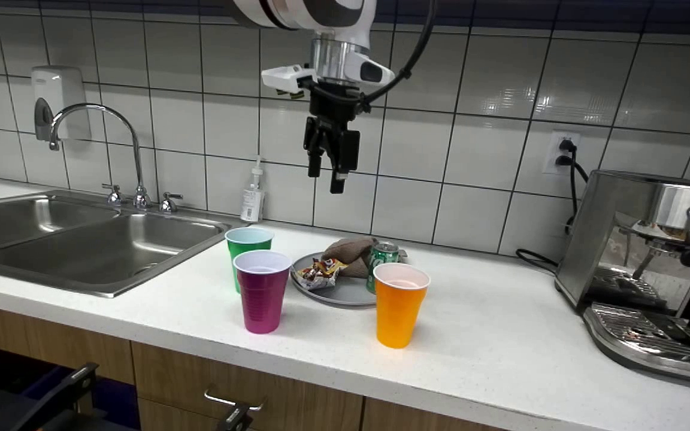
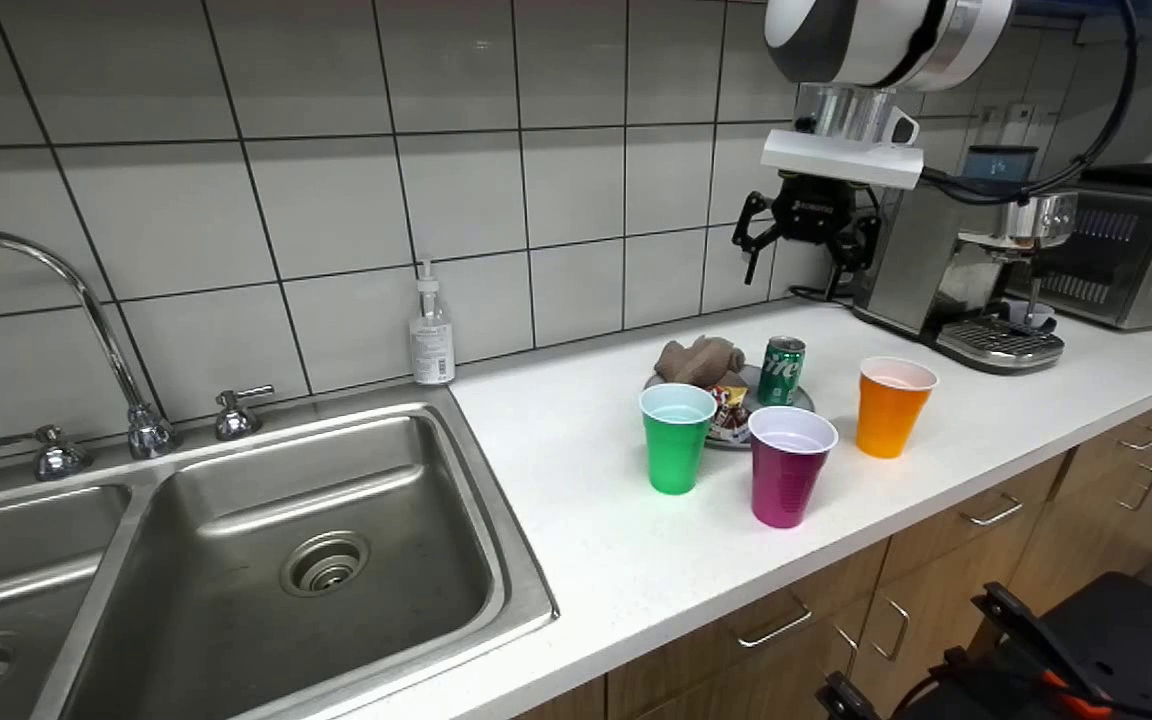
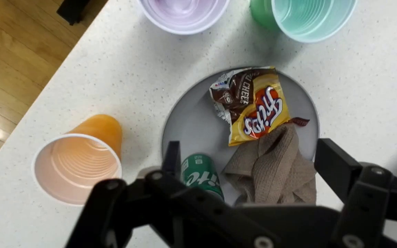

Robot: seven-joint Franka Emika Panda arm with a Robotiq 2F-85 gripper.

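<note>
1. Overhead, the end effector (image 2: 792,280) hangs high above the white worktop (image 1: 501,335), pointing down, its two black fingers spread wide apart and well away from everything set out below.
2. Straight beneath it in an exterior view is the round gray plate (image 1: 348,294), resting flat on the worktop and carrying three things.
3. Framed between the fingertips in the wrist view, but far under them, a crumpled brown waffle-weave towel (image 3: 277,168) covers part of the plate's rim.
4. Just inside the fingertip at the left of that view, the green soda can (image 3: 202,174) stands upright beside the towel, partly hidden by the end effector's linkage; the letters "ite" show.
5. Above the fingertips in that view, a Chili Cheese Fritos bag (image 3: 253,103) lies on the plate, its lower edge meeting the towel.
6. Below and to the right of the end effector in both exterior views, the orange plastic cup (image 1: 401,308) stands upright near the plate.
7. Below and to the left in both, the green plastic cup (image 2: 676,445) stands upright; the purple plastic cup (image 2: 788,485) stands near it, almost directly under the end effector in an exterior view.
8. Well left of the end effector in both exterior views are the steel double sink (image 2: 236,630), its gooseneck faucet (image 1: 136,155) and a clear pump bottle (image 2: 433,345).
9. To its right in both, a stainless espresso machine (image 1: 650,263) stands on the worktop.
</note>
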